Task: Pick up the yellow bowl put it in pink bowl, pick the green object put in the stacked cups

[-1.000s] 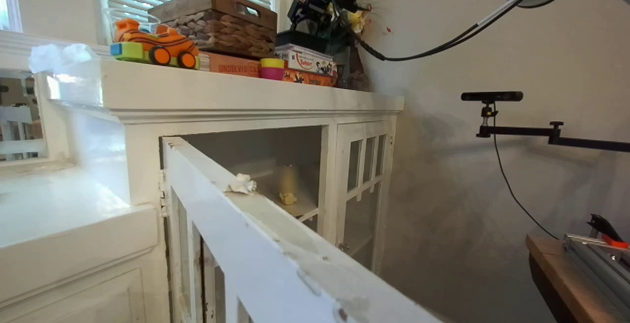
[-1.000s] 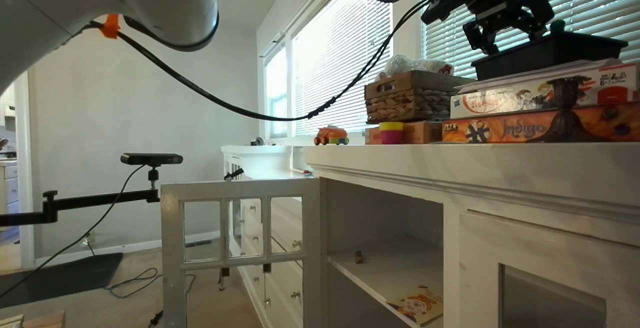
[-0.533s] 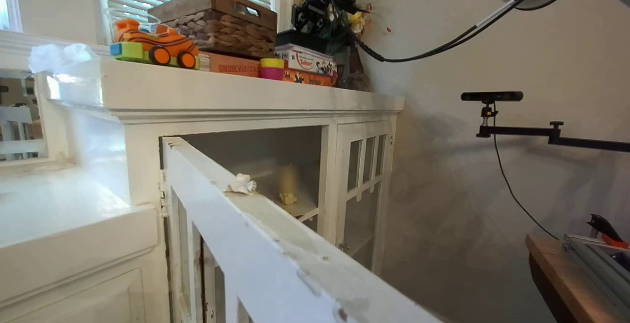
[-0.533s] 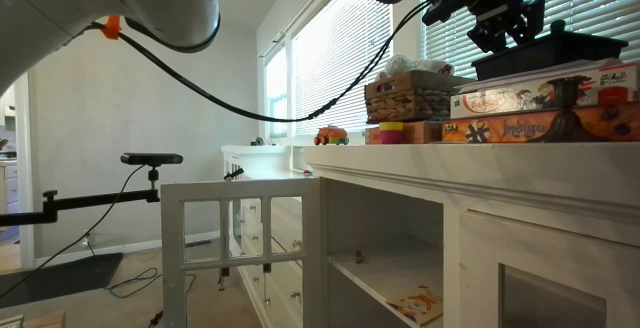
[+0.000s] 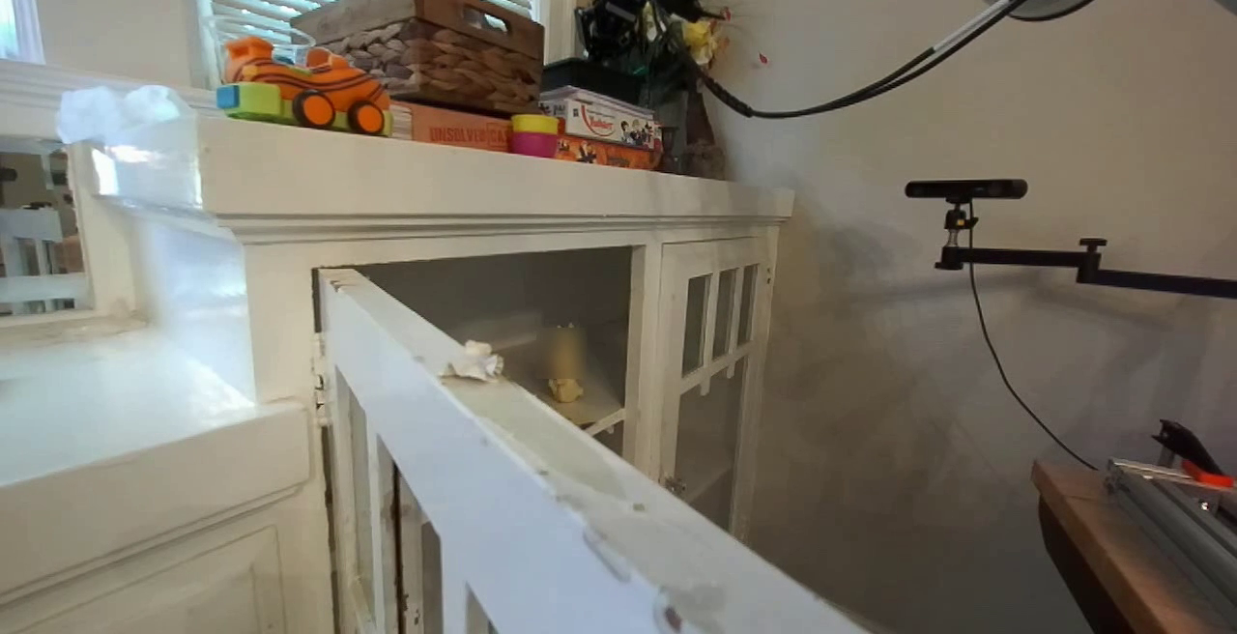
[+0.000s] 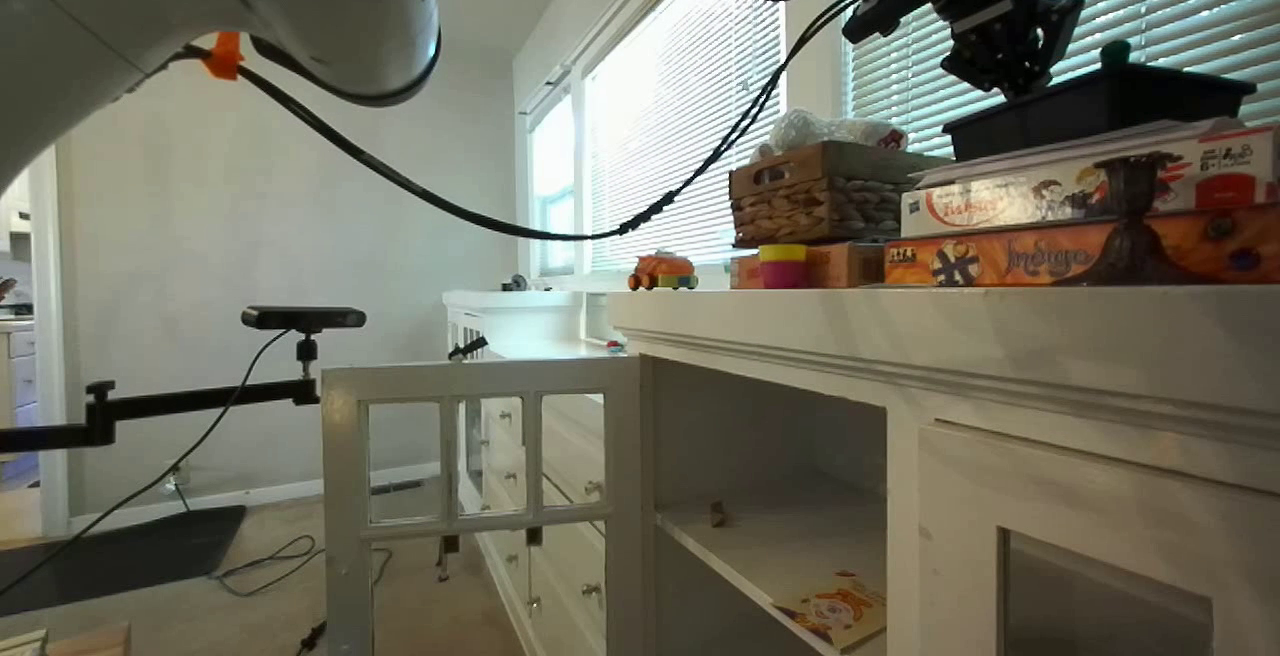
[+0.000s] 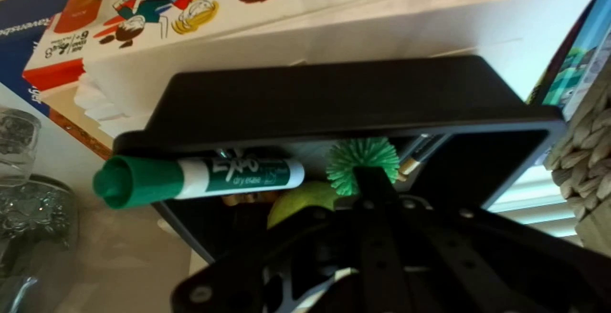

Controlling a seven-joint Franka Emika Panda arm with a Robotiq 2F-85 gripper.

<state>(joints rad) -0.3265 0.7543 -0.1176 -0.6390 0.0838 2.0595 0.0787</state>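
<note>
Claw (image 7: 373, 174) down at the green spiky ball (image 7: 360, 153)

My claw is pressed together, its tip covering part of the ball in the wrist view; whether it pinches any of the spikes, I cannot tell. The ball is inside a black tray (image 7: 305, 103), next to a yellow-green round thing (image 7: 301, 199), most of which my own body hides from me. A marker (image 7: 253, 175) lettered "EXPO dry erase" lies slanted at the same tray, its green cap poking out past the rim. The tray rests on sheets of paper (image 7: 334, 36) over a white game box (image 6: 1050, 198), and under that an orange game box (image 6: 1045, 256) lies on the desk (image 6: 900, 316).

Well apart from me, in both exterior views, the yellow cup (image 6: 782, 252) sits in the pink cup (image 6: 783, 275), its top showing above the pink rim. They stand upright on the desk, just in front of a brown box (image 5: 459, 129) that carries a woven basket (image 5: 464, 59). Farther along is an orange toy car (image 5: 309, 88).
</note>
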